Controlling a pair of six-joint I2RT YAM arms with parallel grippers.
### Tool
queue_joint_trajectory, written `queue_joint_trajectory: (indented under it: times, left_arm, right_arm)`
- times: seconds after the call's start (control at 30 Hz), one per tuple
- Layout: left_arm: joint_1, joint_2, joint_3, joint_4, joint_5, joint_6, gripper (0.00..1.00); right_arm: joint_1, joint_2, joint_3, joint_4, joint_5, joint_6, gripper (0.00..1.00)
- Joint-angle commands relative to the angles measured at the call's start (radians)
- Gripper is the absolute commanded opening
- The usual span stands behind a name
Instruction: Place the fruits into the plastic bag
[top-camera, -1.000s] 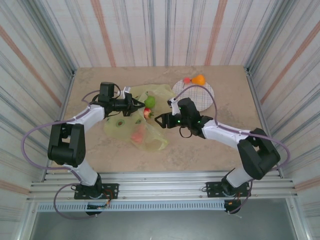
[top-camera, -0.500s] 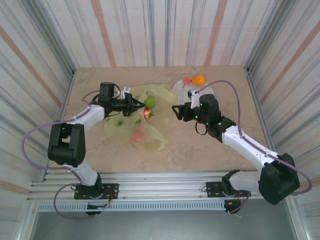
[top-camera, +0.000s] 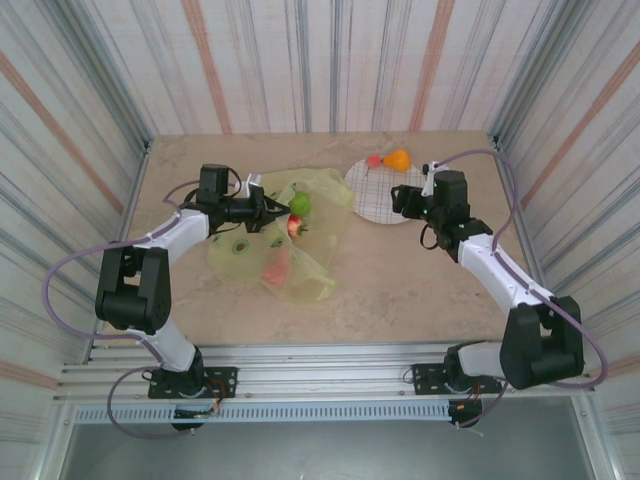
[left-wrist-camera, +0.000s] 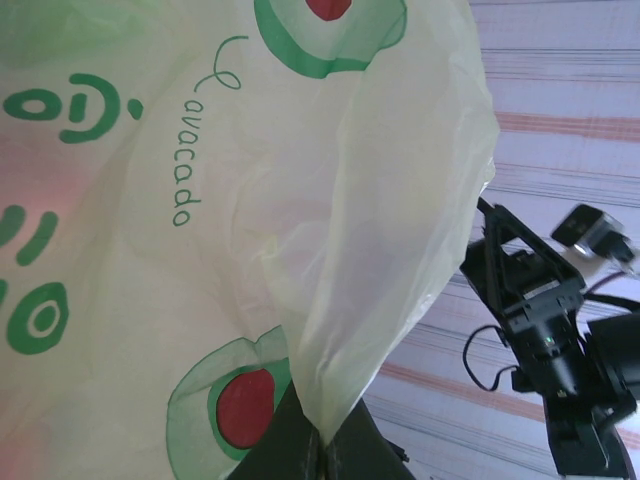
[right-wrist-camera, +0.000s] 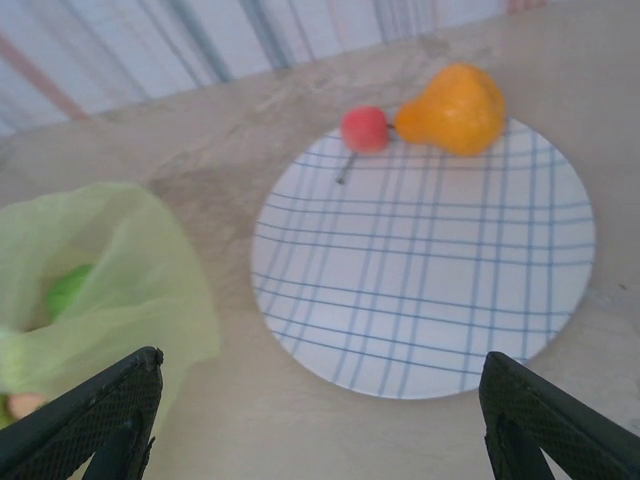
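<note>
Pressed together, the left claw (top-camera: 272, 212) pinches an edge of the plastic bag (top-camera: 300, 285), which lies crumpled on the tabletop (top-camera: 420, 290). A green apple (top-camera: 299, 203) and a red apple (top-camera: 295, 227) sit at its mouth, and another red fruit (top-camera: 277, 268) shows through the film. The right claw (top-camera: 397, 200) hangs spread and empty over the plate (top-camera: 368, 190), where an orange pear (top-camera: 398, 159) and a small red fruit (top-camera: 373, 160) rest at the far rim.

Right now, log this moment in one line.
left gripper: shut on plastic bag | right gripper: open near plate | plate: pear, red fruit
</note>
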Motion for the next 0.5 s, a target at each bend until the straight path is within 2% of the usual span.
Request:
queue_joint_trajectory:
  times: [0.0, 0.47]
  left_arm:
    - [-0.006, 0.011, -0.002, -0.006, 0.025, 0.003, 0.0]
    - [-0.006, -0.016, 0.014, -0.049, 0.007, 0.042, 0.0]
  right_arm:
    - [-0.04, 0.054, 0.034, -0.025, -0.026, 0.033, 0.84]
    - [-0.175, 0.264, 0.196, -0.055, -0.033, 0.03, 0.84]
